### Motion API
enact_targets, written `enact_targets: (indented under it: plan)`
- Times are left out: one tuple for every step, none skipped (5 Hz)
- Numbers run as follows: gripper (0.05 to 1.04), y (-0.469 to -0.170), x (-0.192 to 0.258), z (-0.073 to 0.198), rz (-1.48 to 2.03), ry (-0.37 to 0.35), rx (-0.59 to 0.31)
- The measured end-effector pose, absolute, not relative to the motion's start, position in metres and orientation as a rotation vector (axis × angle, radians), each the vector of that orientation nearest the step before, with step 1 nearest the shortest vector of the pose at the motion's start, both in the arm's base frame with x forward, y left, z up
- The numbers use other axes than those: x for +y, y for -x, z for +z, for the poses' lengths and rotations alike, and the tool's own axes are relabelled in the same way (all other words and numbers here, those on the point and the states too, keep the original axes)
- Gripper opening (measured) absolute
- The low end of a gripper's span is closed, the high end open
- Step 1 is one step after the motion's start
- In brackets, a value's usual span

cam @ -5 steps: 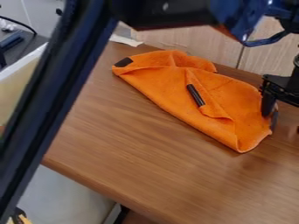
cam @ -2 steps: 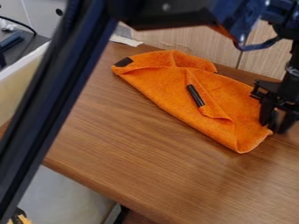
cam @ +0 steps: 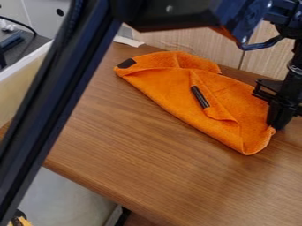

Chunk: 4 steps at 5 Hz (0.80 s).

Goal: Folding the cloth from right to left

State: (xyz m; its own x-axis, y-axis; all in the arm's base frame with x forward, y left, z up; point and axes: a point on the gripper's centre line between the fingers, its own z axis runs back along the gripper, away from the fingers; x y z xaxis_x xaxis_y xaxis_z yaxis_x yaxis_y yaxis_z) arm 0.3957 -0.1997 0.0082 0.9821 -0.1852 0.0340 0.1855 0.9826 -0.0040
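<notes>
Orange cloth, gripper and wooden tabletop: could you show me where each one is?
Orange cloth (cam: 168, 90): camera view, the middle of its broad folded part.
Black two-finger gripper (cam: 277, 125): camera view, at its fingertips.
Wooden tabletop (cam: 141, 154): camera view, bare wood below the cloth.

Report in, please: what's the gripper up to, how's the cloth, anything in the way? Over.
Gripper closed on right end of orange cloth. Cloth partly folded on wooden table. White scrap behind cloth, seemingly out of the way.

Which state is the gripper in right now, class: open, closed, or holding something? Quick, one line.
Gripper: closed on the right edge of the orange cloth.
</notes>
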Motion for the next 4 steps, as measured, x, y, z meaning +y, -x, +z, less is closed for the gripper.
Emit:
enact_targets:
  plan:
    - [0.067,-0.395,-0.199,0.007,-0.185,0.003,-0.032]
    - [0.067,-0.394,-0.199,0.008,-0.195,0.010,-0.037]
    - [0.067,-0.392,-0.189,0.016,-0.189,0.024,-0.057]
    - [0.067,-0.400,-0.171,0.041,-0.150,0.041,-0.112]
